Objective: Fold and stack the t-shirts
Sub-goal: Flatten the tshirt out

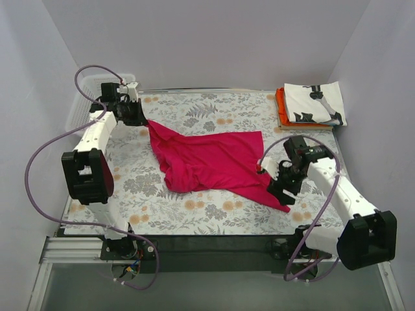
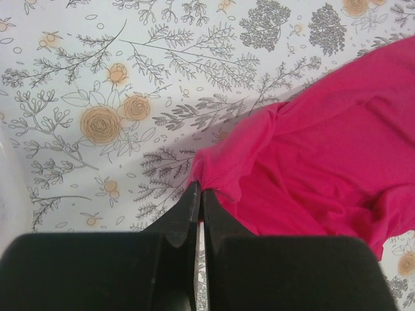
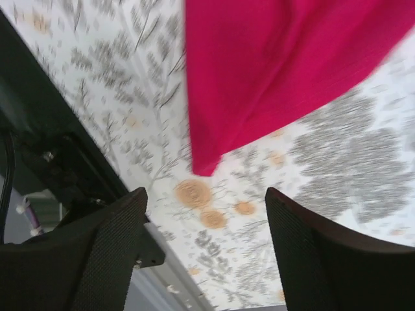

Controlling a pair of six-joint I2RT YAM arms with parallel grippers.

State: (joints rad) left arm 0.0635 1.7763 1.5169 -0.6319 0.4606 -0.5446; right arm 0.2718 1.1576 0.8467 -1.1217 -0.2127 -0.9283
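Top external view: the pink shirt (image 1: 207,162) lies rumpled across the middle of the table (image 1: 194,217). Its long axis slants from near the far left corner toward the near right corner. The left gripper (image 1: 141,118) is at the far left end, clenched on a pinch of the shirt's edge. The left wrist view shows its jaws pressed together with pink cloth caught at their tips.

The right gripper (image 1: 277,192) sits at the other end, beside the shirt's pointed tail, jaws apart and holding nothing. In the right wrist view that tail ends just ahead of the open fingers (image 3: 117,240), not between them, with bare table in the gap. The right arm is the nearer one to this end. The shirt is not yet spread flat, so I judge the next move to be a reach away from the tail to the shirt's far right corner.

A white shirt (image 1: 316,102) lies folded on an orange shirt (image 1: 279,107) in the far right corner.
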